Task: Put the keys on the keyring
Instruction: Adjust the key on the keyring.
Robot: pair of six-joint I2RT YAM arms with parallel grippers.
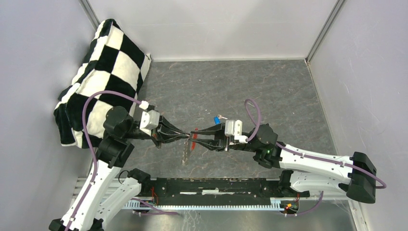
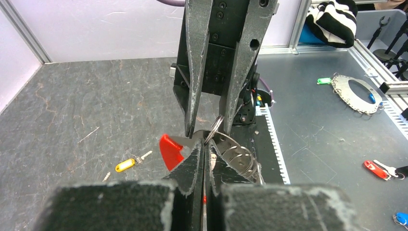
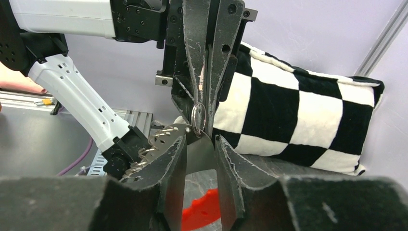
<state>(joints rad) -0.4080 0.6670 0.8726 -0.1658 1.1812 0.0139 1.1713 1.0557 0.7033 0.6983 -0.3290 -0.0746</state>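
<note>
— How far along are they, can you tell?

— Not far, I'd say. The yellow-capped key (image 2: pixel 126 164) is lying loose on the table (image 1: pixel 216 86), well off to one side. The blue-capped key (image 1: pixel 219 119) sits on the table too, just behind the right arm. Neither is on anything yet.

— And the keyring?

— Right in the middle, where the two arms meet nose to nose. A red plastic piece hangs just under the fingertips, off the table by the look of it. There's the keyring's flat grey plate (image 1: pixel 185 155) dangling below as well. There could be a key already threaded, but I can't tell from here.

— What's the left one doing?

— The left gripper (image 2: pixel 204 147) is pinched tight, no gap at all, on a small wire loop (image 3: pixel 198 118). It's holding that loop up for the other arm.

— And the right?

— The right gripper (image 3: pixel 199 144) has its jaws a narrow way apart, one finger on each side of the loop. There's flat grey metal showing in the gap. Whether the pads touch anything, I can't make out.

— So what's left?

— My guess is nearly all of it: both capped keys have to be fetched and worked onto that loop.
</note>
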